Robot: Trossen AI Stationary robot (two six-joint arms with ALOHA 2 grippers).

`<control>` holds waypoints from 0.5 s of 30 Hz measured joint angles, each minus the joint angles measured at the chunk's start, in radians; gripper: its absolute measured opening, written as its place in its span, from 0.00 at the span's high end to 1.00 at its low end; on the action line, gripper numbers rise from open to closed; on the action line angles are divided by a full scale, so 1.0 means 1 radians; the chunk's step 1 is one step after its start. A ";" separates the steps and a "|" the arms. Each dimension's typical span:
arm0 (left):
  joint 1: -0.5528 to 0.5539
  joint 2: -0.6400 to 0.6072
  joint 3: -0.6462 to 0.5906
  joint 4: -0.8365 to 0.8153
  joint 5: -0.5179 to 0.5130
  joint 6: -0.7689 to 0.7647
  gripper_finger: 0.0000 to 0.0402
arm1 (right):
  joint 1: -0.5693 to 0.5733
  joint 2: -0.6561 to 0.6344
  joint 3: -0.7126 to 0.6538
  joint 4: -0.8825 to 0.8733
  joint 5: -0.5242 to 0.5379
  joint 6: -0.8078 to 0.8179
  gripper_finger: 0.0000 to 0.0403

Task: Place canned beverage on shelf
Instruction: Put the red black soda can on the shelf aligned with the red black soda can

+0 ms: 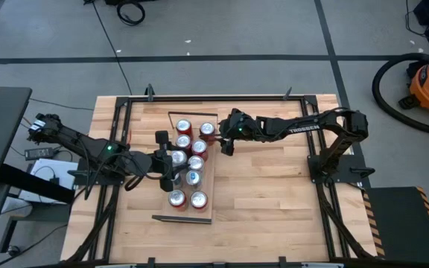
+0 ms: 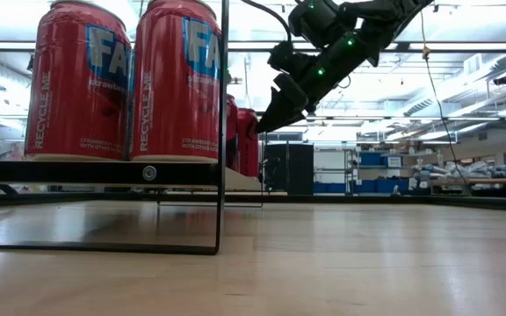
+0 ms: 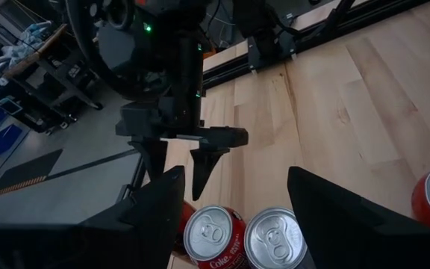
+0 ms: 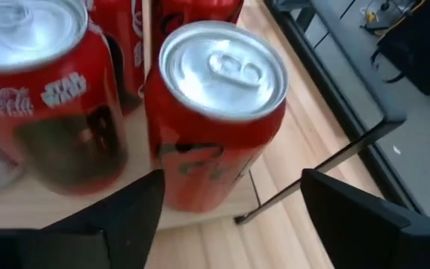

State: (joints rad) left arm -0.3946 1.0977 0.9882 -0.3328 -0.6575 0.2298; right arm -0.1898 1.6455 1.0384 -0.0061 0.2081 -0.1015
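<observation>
Right gripper [image 4: 230, 217]: I see fingers spread wide, empty, a red can [image 4: 219, 112] just ahead on the shelf [image 4: 200, 213]. Left gripper [image 3: 234, 224]: open, empty, above cans.

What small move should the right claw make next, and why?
Probably lift straight up and back away. The right claw is open, its fingers clear of the red aluminium can, which stands upright at the corner of the light-wood shelf board beside the other red cans. The can looks placed, so retreating avoids knocking it.
</observation>
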 joint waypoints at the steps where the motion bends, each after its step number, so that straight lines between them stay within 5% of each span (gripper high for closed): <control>1: 0.000 0.000 0.000 0.000 0.000 0.000 0.38 | 0.000 0.000 -0.004 0.005 0.000 0.003 0.23; 15: 0.000 0.000 0.000 0.007 0.000 0.002 0.38 | 0.000 0.005 -0.074 0.163 -0.056 0.020 0.60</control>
State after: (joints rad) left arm -0.3946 1.0977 0.9878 -0.3260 -0.6575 0.2314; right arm -0.1902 1.6501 0.9642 0.1574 0.1524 -0.0814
